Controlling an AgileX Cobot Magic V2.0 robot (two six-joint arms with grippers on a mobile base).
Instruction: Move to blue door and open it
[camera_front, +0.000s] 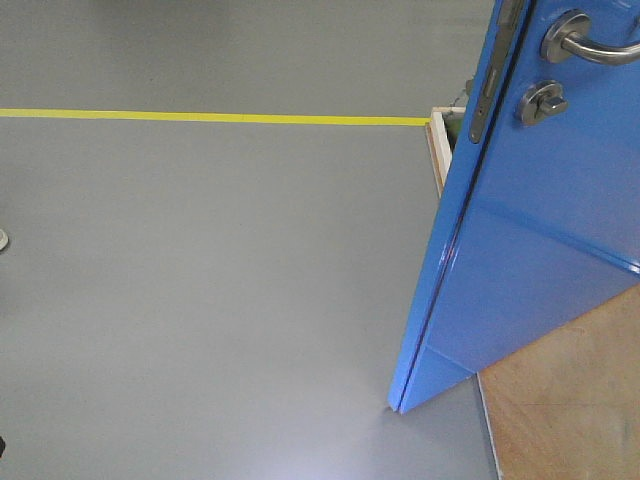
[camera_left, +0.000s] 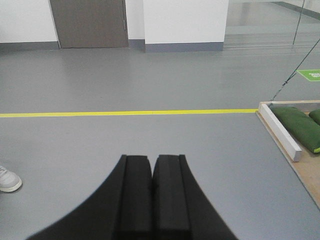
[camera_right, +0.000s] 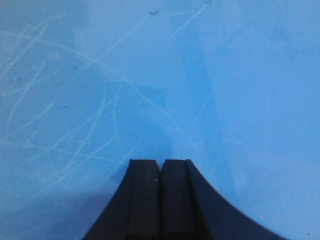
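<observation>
The blue door (camera_front: 530, 230) fills the right side of the front view, swung ajar with its leading edge towards me. Its silver lever handle (camera_front: 590, 45), round thumb-turn lock (camera_front: 540, 103) and metal edge plate (camera_front: 488, 95) sit near the top. In the right wrist view the scratched blue door (camera_right: 150, 80) fills the frame, very close in front of my right gripper (camera_right: 160, 161), which is shut with nothing in it. My left gripper (camera_left: 152, 156) is shut and empty too, pointing over bare grey floor, away from the door.
A yellow floor line (camera_front: 200, 116) crosses the grey floor. The door stands on a plywood base (camera_front: 570, 400) with a white wooden frame brace (camera_left: 280, 131) and green sandbags (camera_left: 300, 125). A white shoe (camera_left: 7, 180) is at the left. A grey door (camera_left: 90, 22) is in the far wall.
</observation>
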